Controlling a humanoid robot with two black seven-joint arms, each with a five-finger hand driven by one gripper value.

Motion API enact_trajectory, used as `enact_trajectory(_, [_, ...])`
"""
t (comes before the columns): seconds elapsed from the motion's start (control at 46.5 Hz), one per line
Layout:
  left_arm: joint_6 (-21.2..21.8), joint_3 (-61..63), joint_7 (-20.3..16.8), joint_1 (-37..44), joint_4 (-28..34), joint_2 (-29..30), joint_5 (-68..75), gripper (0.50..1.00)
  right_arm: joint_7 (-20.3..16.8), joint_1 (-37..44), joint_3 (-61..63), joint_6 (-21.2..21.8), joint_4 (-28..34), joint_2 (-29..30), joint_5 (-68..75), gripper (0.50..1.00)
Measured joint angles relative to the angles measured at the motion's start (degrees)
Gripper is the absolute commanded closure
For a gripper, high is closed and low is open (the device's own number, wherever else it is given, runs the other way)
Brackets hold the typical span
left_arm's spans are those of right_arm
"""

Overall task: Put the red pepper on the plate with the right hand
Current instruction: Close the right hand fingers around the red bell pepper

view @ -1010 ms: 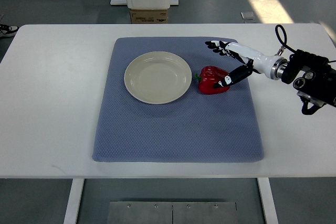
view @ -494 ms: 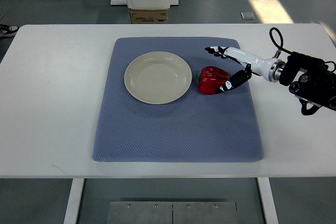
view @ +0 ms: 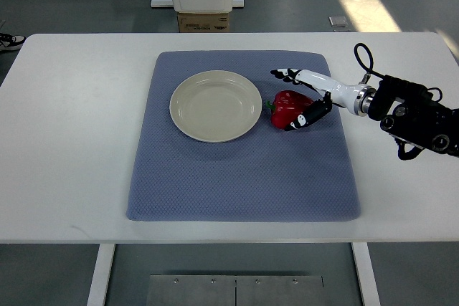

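Right of centre on the blue mat (view: 237,177), the red pepper (view: 288,109) lay beside the plate (view: 215,105); the right robot hand (view: 297,99) straddled it, fingers wide; likely light, firm, glossy, best gripped across its body

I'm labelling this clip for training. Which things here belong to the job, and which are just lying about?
Job:
red pepper
plate
right hand, fingers spread around the pepper

Lying about:
blue mat underneath
white table
cardboard box on the floor behind
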Motion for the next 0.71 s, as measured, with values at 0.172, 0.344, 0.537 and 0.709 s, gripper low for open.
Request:
enact_trajectory(0.172, [0.0, 0.0, 0.0, 0.0, 0.0, 0.0, 0.0, 0.5, 0.0, -0.2, -0.4, 0.0, -0.2, 0.0, 0.0, 0.567])
enact_trajectory(0.344, [0.0, 0.0, 0.0, -0.1, 0.0, 0.0, 0.0, 0.5, 0.1, -0.5, -1.1, 0.0, -0.4, 0.3, 0.0, 0.58])
enact_trajectory(0.537, [0.0, 0.0, 0.0, 0.0, 0.0, 0.0, 0.0, 0.5, 0.1, -0.6, -1.2, 0.0, -0.4, 0.3, 0.0, 0.718])
enact_trajectory(0.709, [0.0, 0.0, 0.0, -0.1, 0.0, 0.0, 0.0, 0.5, 0.1, -0.7, -1.2, 0.0, -1.3, 0.4, 0.0, 0.804])
